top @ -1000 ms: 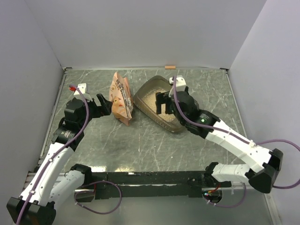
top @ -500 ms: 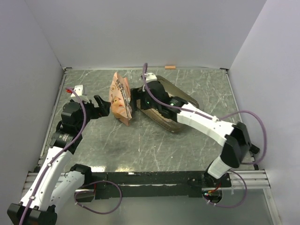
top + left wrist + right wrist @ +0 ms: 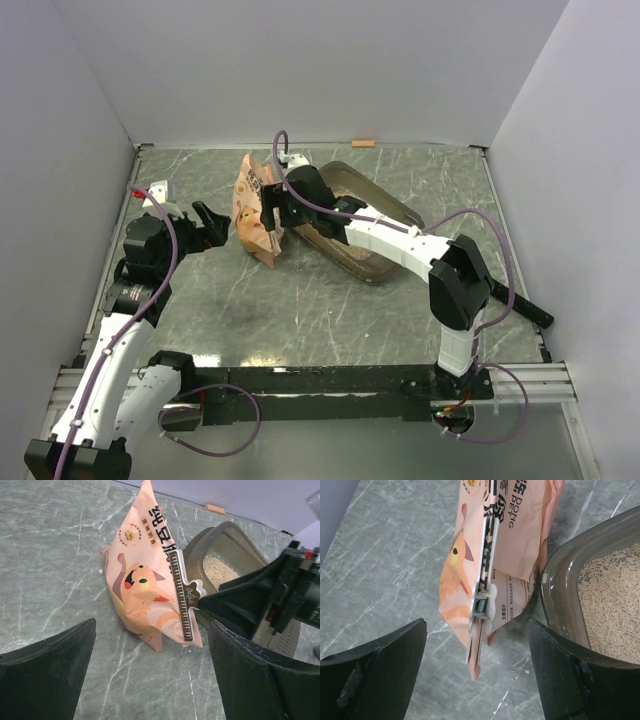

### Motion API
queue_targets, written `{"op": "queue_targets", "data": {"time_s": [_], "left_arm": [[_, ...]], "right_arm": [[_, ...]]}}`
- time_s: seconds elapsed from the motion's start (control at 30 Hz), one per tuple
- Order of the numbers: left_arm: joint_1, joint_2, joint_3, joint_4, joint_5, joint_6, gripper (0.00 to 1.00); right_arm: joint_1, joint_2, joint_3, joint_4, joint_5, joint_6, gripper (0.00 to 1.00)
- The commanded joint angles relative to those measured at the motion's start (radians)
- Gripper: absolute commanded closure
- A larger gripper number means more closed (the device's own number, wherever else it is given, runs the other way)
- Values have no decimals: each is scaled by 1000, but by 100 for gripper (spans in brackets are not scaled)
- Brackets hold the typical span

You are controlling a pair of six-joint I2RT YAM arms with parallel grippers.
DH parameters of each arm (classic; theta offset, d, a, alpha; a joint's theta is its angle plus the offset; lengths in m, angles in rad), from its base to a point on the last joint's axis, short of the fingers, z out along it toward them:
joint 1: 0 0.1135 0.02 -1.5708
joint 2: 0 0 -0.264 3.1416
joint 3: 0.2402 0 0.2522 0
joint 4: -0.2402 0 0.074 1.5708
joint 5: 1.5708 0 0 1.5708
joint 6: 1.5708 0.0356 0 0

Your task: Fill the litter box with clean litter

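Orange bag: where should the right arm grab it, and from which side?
Probably the clipped edge. The long clip stiffens the crinkled orange bag there, and it stands up as a thin ridge. Come from the litter box side, where the right gripper straddles that ridge with jaws open, one finger on each face.

Table (image 3: 300, 300): grey-green marbled top with pale veins, forming the enclosure floor.
Walls (image 3: 300, 70): plain white panels at 9, 12 and 3 o'clock.
Strip (image 3: 363, 143): small, tan, lying flat at the table's 12 o'clock edge, by the back wall.
Sealing clip (image 3: 182, 597): long, narrow, brown with ruler-like ticks, around 11 o'clock from table centre.
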Motion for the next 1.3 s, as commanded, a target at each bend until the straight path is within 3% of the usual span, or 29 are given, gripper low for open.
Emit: {"op": "queue_targets", "data": {"time_s": [0.0, 0.4, 0.47, 0.5, 0.53, 0.57, 0.9, 1.27], "left_arm": [[13, -5, -4, 48, 44, -16, 3], [20, -4, -4, 48, 50, -14, 3], [25, -1, -4, 50, 55, -16, 3], [25, -1, -4, 50, 58, -16, 3], [27, -2, -5, 50, 58, -17, 3], [28, -1, -5, 51, 61, -17, 3], [33, 7, -5, 48, 61, -17, 3], [33, 8, -10, 47, 58, -17, 3]], "right_arm": [[-19, 26, 52, 65, -43, 15, 15], [-40, 105, 93, 73, -89, 49, 30], [-40, 110, 93, 75, -83, 49, 49], [-42, 107, 89, 81, -65, 49, 65], [-42, 102, 82, 87, -58, 44, 97], [-42, 98, 76, 93, -52, 41, 100], [-36, -140, -148, 188, 58, -43, 100], [-27, -515, -391, 35, 80, -134, 100]]}}
